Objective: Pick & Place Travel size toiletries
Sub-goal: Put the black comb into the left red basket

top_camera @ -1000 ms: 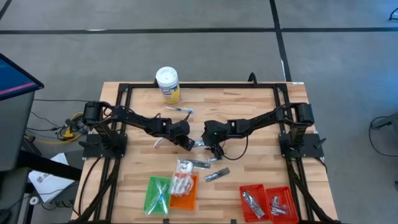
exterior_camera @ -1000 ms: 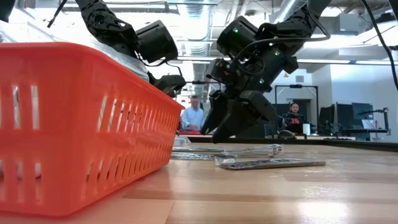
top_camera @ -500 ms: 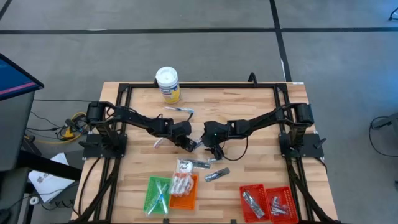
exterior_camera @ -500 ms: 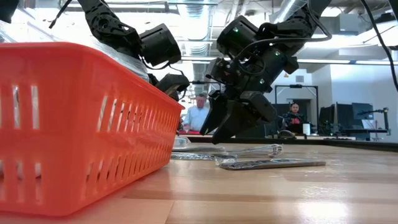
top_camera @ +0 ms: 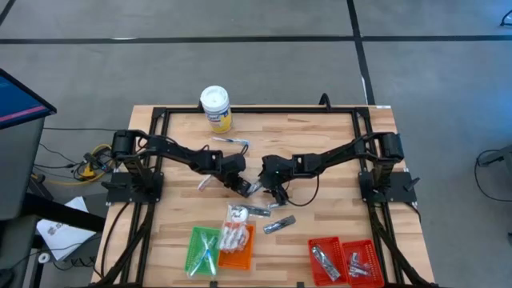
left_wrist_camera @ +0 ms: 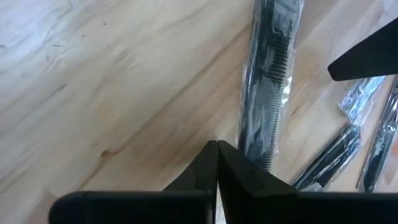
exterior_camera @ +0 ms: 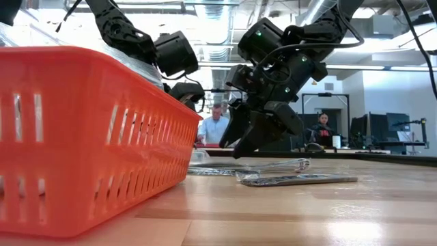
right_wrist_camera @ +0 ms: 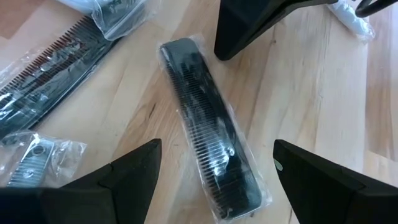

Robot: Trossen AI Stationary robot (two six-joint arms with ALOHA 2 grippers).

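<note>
A black comb in clear wrap [right_wrist_camera: 208, 155], one of the travel size toiletries, lies flat on the wooden table [top_camera: 320, 136] near its middle. My right gripper [right_wrist_camera: 216, 147] hangs open over it, one finger on either side, touching nothing. My left gripper [left_wrist_camera: 216, 149] is shut and points steeply down. Its tip stands beside the comb's end [left_wrist_camera: 255, 152] that lies toward the table's left. In the high view the two grippers [top_camera: 246, 187] [top_camera: 270, 190] nearly meet. More wrapped combs [right_wrist_camera: 50, 68] and a small packet [right_wrist_camera: 28, 158] lie close by. My left gripper's shut fingertips [right_wrist_camera: 225, 51] come down from above, right beside the comb's end [right_wrist_camera: 180, 48]. Whether they touch its wrap I cannot tell.
A white-lidded tub [top_camera: 214, 108] stands at the far edge. Green [top_camera: 202, 250], orange [top_camera: 237, 248] and red trays [top_camera: 342, 260] line the near edge and hold some items. A white packet [top_camera: 238, 214], a dark wrapped comb and a silvery piece [top_camera: 278, 225] lie loose before them.
My left gripper, still shut, has tipped a little more steeply down toward the comb's end. My right gripper has kept still and open.
</note>
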